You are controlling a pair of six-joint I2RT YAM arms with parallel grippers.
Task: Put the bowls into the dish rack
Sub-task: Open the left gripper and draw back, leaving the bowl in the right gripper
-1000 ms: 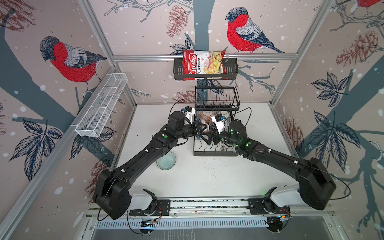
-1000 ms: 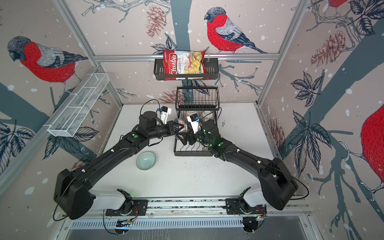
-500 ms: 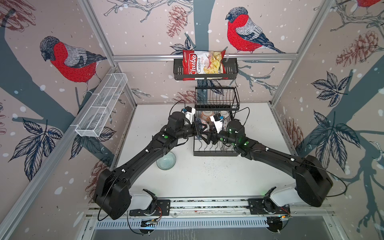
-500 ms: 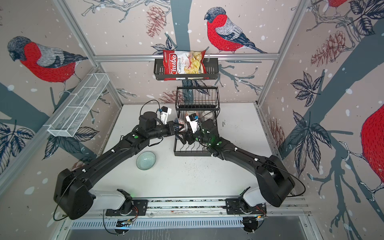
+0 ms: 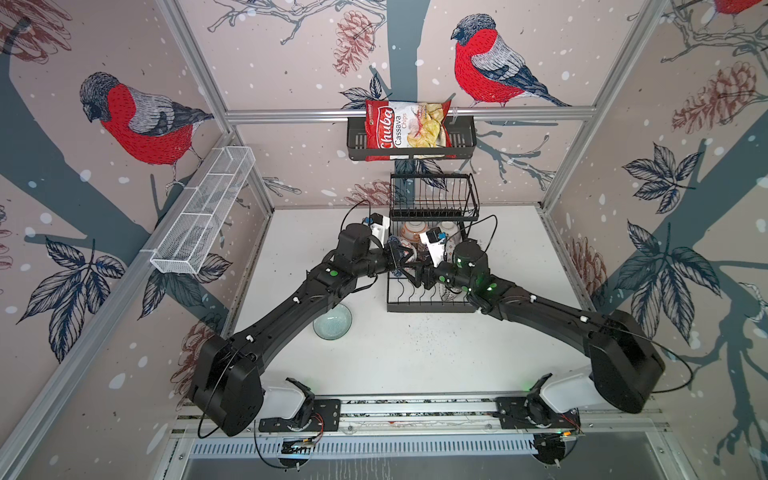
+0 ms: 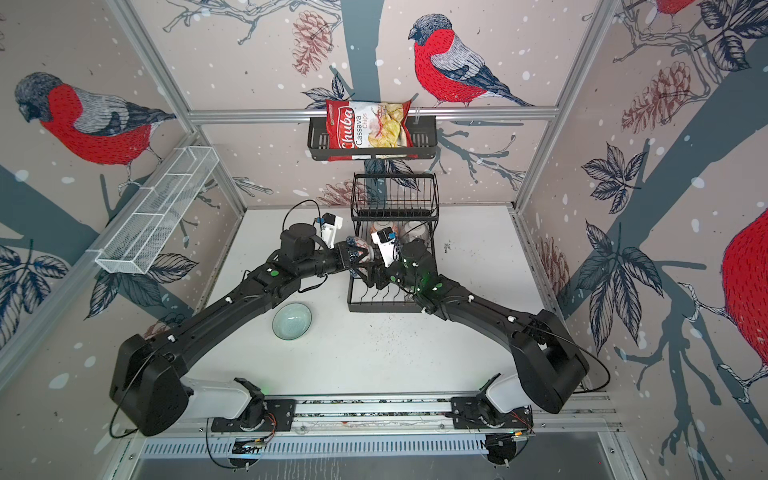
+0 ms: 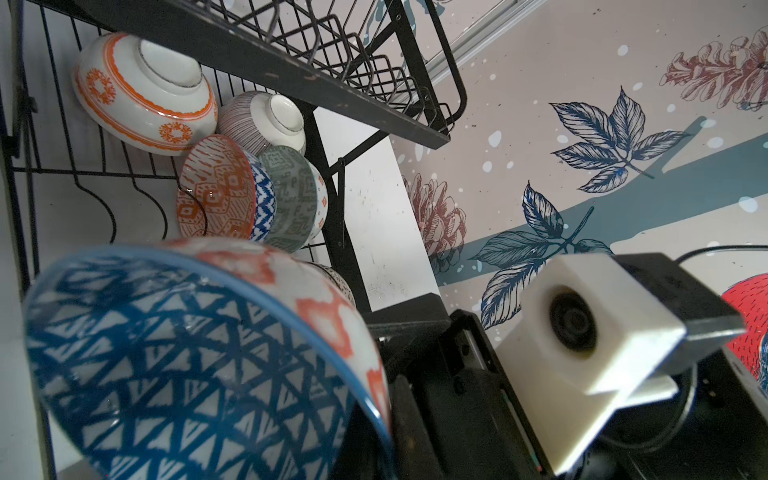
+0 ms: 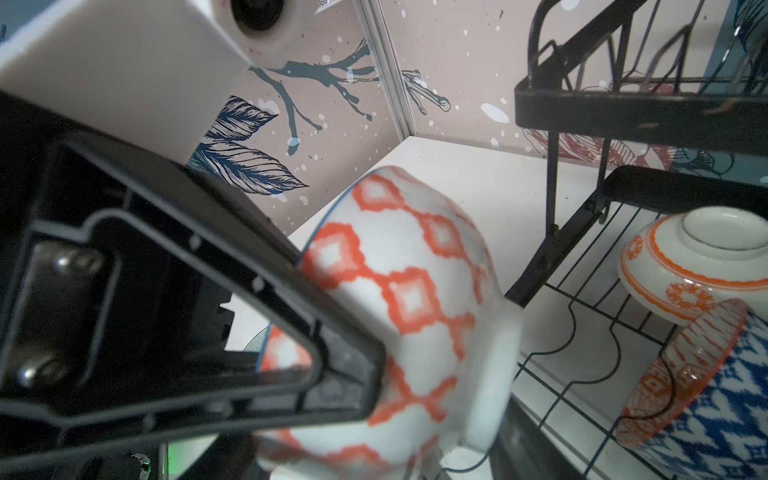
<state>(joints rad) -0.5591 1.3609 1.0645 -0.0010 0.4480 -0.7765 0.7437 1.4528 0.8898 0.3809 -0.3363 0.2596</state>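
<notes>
Held bowl: the blue-triangle bowl point(image 7: 187, 353), orange diamonds outside, is tilted on its side just above the left front of the dish rack point(image 5: 432, 308), over the lower tier.
Left gripper point(image 5: 398, 258): clamped on that bowl's rim.
Right gripper point(image 5: 417, 277): closed on the same bowl, over the rack's lower tier; jaws still well parted around it.
Racked bowls: the orange-ringed bowl point(image 7: 141, 95) and striped bowl point(image 7: 266, 120) lie overturned at the rack's back; three nested bowls point(image 7: 249, 195) stand on edge before them.
Loose bowl: the pale green bowl point(image 5: 332, 322) sits upright on the table point(image 5: 415, 361), left of the rack's front corner.
</notes>
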